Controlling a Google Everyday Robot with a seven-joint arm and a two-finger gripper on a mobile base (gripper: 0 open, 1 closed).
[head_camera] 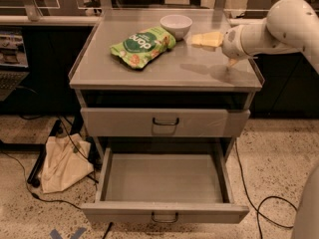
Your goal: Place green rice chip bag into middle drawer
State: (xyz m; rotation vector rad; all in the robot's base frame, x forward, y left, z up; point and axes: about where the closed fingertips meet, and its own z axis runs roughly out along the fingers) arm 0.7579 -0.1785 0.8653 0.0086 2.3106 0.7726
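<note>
The green rice chip bag lies flat on the cabinet top, at the back left of centre, with its dark round logo facing up. My gripper hovers just above the cabinet top at the back right. It is to the right of a white bowl and well apart from the bag. The white arm comes in from the right. The middle drawer is pulled out wide and nothing lies in it. The grey drawer above it is closed.
A beige cloth bag and dark cables lie on the speckled floor to the left and right of the cabinet. Dark counters stand behind and at both sides.
</note>
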